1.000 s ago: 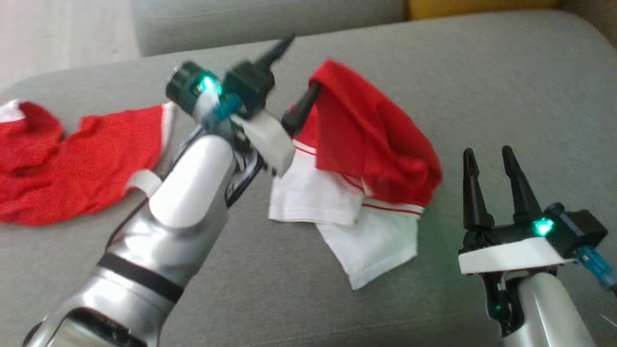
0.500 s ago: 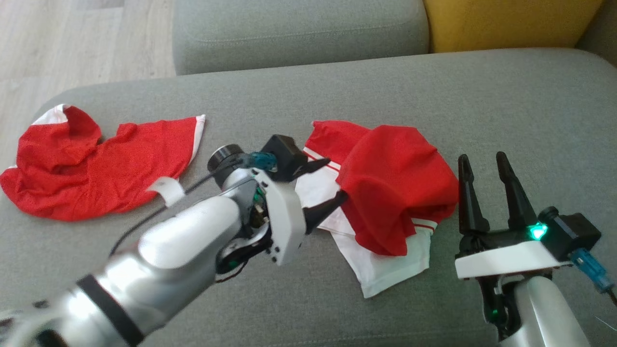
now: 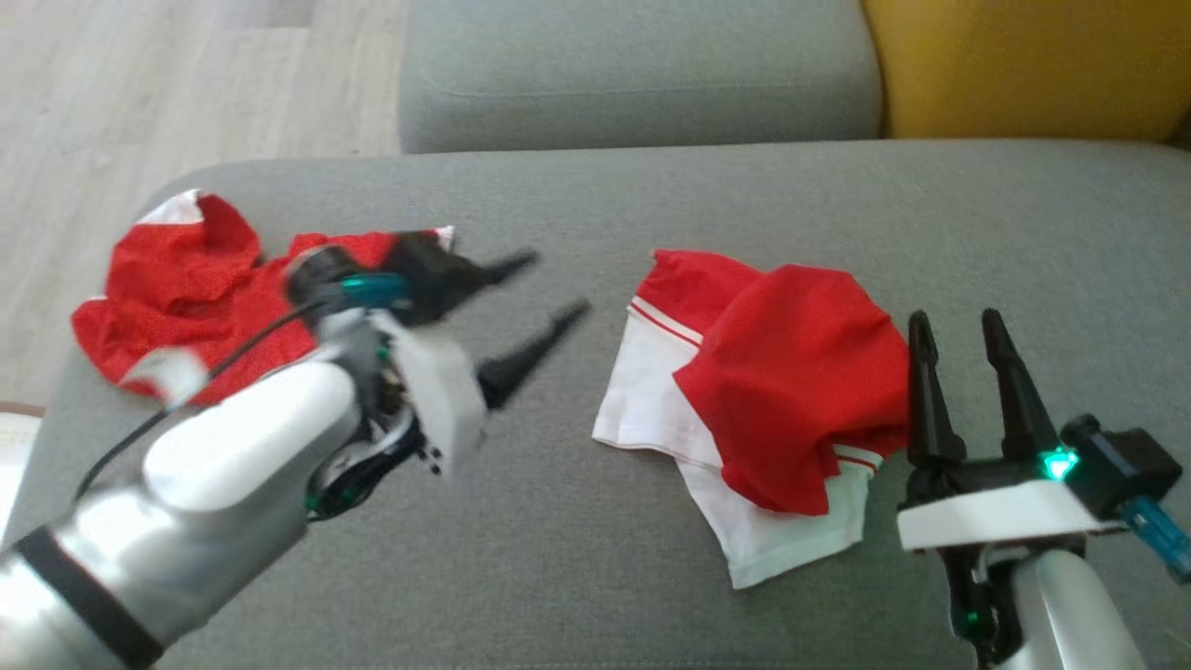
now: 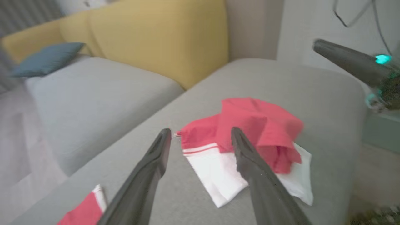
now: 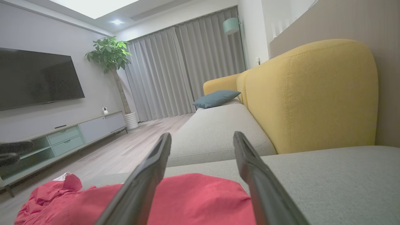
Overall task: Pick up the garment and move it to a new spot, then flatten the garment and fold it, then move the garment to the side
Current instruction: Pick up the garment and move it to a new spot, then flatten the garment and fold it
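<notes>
The garment (image 3: 791,372) is a red and white piece lying crumpled on the grey sofa cushion (image 3: 651,195), with red cloth folded over the white part. My left gripper (image 3: 556,285) hovers to its left, open and empty, fingers pointing at it across a gap. In the left wrist view the garment (image 4: 262,128) lies just beyond the left gripper (image 4: 200,130). My right gripper (image 3: 956,321) stands open and empty at the garment's right edge. From the right wrist, the red cloth (image 5: 200,197) lies low between the fingers of the right gripper (image 5: 202,135).
A second red garment (image 3: 186,288) lies at the cushion's left end, near the rounded edge above the wooden floor (image 3: 140,93). Another grey seat (image 3: 633,74) and a yellow backrest (image 3: 1023,65) lie behind. Bare grey cushion stretches in front of and behind the garment.
My left gripper has drawn back to the left, away from the garment, which has settled into a heap. The head camera has shifted. The right gripper has stayed put.
</notes>
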`<state>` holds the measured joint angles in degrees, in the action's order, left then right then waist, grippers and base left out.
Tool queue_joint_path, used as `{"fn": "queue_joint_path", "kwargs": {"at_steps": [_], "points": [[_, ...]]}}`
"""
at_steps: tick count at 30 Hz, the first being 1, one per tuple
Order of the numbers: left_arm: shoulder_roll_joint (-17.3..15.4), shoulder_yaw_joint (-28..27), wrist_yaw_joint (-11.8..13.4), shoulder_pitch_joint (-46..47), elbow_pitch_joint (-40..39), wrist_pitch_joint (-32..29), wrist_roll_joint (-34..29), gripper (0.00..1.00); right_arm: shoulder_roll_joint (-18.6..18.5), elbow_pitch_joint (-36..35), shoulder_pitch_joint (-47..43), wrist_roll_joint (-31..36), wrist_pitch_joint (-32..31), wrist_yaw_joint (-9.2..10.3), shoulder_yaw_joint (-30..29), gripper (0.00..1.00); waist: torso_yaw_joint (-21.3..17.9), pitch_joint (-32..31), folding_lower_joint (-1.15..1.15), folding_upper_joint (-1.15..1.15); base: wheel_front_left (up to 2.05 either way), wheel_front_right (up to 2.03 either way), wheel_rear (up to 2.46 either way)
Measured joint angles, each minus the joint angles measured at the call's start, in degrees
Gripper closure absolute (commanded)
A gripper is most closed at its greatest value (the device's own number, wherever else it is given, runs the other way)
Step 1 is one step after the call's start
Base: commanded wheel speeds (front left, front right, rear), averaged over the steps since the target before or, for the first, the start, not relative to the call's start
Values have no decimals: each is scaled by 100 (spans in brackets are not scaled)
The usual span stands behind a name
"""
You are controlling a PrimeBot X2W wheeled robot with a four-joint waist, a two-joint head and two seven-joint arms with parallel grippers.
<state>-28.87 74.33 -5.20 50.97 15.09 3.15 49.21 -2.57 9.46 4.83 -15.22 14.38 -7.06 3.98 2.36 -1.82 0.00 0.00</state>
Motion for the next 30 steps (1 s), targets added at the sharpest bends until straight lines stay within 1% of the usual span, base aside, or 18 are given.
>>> {"fn": "queue_joint_path", "kwargs": {"at_steps": [1, 3, 5, 9, 10, 12, 15, 18, 20, 24, 28, 30], "points": [[-43, -121, 162, -81, 15, 220, -23, 0, 0, -18, -34, 1, 0, 0, -25, 0, 36, -22, 0, 0, 0, 0, 0], [-123, -389, 582, -330, 14, 689, -13, 0, 0, -36, -143, 21, 0, 0, -63, 0, 104, -69, 0, 0, 0, 0, 0], [-186, -671, 983, -669, -33, 966, 48, 0, 0, -47, -259, 69, 0, 0, -110, 0, 166, -109, 0, 0, 0, 0, 0], [-268, -1207, 1674, -1508, -366, 1107, -4, 0, 2, -82, -366, 196, 0, 0, -256, 0, 287, -161, 0, 0, 0, 0, 0], [-254, -1463, 1845, -1757, -528, 1107, -113, 0, 2, -108, -378, 229, 0, 0, -281, 0, 313, -170, 0, 0, 0, 0, 0], [-200, -1975, 2090, -2228, -866, 1111, -487, 0, 2, -137, -444, 280, 0, 0, -300, 0, 345, -184, 0, 0, 0, 0, 0], [-21, -2632, 2309, -2965, -1162, 1114, -1066, 0, 4, -140, -516, 335, 0, 0, -311, 0, 351, -203, 0, 0, 0, 0, 0], [256, -3126, 2384, -3673, -1317, 1114, -1672, 0, 4, -140, -620, 374, 0, 0, -316, 0, 333, -220, 0, 0, 0, 0, 0], [526, -3517, 2375, -4056, -1390, 1114, -1914, 0, 5, -141, -677, 374, 0, 0, -312, 0, 315, -226, 0, 0, 0, 0, 0], [873, -4075, 2092, -4511, -1417, 1114, -2462, 0, 5, -140, -683, 411, 0, 0, -287, 0, 258, -233, 0, 0, 0, 0, 0], [1178, -4536, 1745, -4741, -1389, 1114, -2760, 0, 5, -141, -683, 420, 0, 0, -266, 0, 228, -217, 0, 0, 0, 0, 0], [1291, -4675, 1567, -4791, -1328, 1114, -2887, 0, 5, -141, -685, 468, 0, 0, -244, 0, 226, -199, 0, 0, 0, 0, 0]]}}
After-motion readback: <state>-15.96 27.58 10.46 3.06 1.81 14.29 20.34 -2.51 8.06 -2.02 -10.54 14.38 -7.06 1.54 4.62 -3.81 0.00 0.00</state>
